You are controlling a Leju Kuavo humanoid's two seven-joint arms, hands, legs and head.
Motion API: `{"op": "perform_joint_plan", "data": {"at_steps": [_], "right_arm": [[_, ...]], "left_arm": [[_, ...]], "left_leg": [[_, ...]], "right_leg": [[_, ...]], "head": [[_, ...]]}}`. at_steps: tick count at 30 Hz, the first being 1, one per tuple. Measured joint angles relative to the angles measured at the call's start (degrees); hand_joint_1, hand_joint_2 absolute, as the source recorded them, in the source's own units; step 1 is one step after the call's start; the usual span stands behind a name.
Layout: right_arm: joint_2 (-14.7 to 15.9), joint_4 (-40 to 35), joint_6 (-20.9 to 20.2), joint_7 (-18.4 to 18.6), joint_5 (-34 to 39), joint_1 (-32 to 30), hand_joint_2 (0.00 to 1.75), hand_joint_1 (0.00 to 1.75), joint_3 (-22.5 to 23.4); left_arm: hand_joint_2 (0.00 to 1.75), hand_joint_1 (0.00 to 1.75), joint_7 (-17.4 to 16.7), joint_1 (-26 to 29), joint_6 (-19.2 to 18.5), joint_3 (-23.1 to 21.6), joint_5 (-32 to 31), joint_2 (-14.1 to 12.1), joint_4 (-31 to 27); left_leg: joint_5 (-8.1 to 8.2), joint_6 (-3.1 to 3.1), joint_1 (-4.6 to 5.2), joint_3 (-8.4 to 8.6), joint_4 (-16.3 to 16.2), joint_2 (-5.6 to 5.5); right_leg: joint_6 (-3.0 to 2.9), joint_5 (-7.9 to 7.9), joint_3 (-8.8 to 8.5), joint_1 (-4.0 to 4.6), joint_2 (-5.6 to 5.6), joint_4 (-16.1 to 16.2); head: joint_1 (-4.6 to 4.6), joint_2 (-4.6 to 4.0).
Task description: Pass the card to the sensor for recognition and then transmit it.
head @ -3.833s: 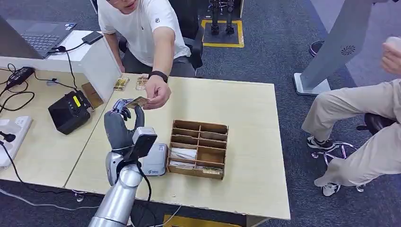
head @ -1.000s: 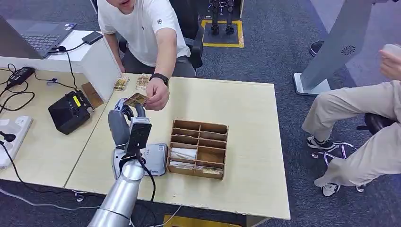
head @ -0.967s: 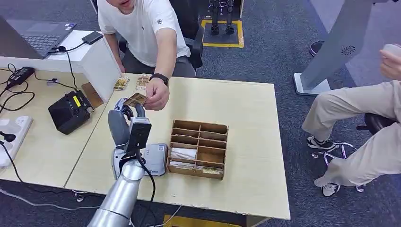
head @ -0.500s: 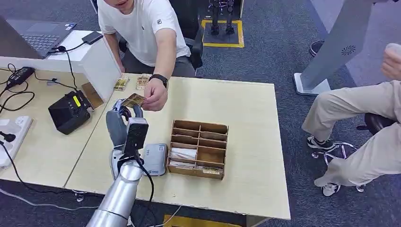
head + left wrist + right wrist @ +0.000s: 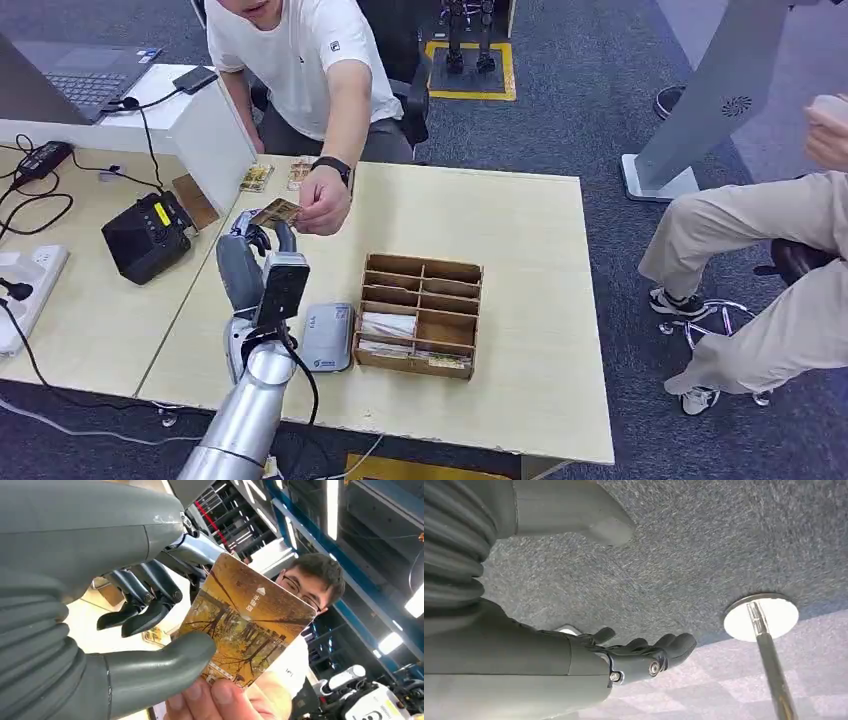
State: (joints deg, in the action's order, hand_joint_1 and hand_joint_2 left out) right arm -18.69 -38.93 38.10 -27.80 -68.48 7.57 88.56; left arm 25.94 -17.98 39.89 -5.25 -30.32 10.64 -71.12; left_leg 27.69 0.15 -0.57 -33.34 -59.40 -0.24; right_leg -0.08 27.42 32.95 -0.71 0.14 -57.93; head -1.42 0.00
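Left hand (image 5: 248, 262) raised over the table (image 5: 520, 240), thumb and fingers on the card (image 5: 245, 622) (a person's hand (image 5: 322, 205) pinching it too). Right hand (image 5: 589, 655) loosely spread, holding nothing. Papers in the organizer's (image 5: 420, 312) near slots.

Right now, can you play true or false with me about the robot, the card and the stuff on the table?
1. The robot's left hand has its thumb on the card. True.
2. The card lies flat on the table. False: it is up in the air, between the robot's left hand and a person's hand.
3. The person's fingers are also on the card. True: they pinch one edge of it.
4. The wooden box has one big space inside. False: it is split into many compartments.
5. The robot's right hand holds a second card. False: it holds nothing and hangs over the carpet.
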Motion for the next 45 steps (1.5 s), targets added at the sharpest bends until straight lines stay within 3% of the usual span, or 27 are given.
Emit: {"op": "perform_joint_plan", "data": {"at_steps": [23, 45], "right_arm": [[-0.2, -1.38, 0.0, 0.98, -0.85, 0.0, 1.75, 0.0, 0.0], [-0.26, -1.46, 0.0, 1.73, -1.49, 0.0, 1.75, 0.0, 0.0]], "left_arm": [[1.75, 1.75, -1.0, -0.01, 0.0, 0.0, 2.29, -0.04, 0.0], [1.75, 1.75, 0.5, -0.01, 0.0, 1.46, -1.88, 1.55, 0.0]], "left_leg": [[0.0, 0.0, 0.0, 0.0, 0.0, 0.0], [0.0, 0.0, 0.0, -0.02, 0.0, 0.0]], "right_leg": [[0.0, 0.0, 0.01, 0.0, 0.0, 0.0], [0.0, 0.0, 0.01, 0.0, 0.0, 0.0]], "head": [[0.0, 0.0], [0.0, 0.0]]}}
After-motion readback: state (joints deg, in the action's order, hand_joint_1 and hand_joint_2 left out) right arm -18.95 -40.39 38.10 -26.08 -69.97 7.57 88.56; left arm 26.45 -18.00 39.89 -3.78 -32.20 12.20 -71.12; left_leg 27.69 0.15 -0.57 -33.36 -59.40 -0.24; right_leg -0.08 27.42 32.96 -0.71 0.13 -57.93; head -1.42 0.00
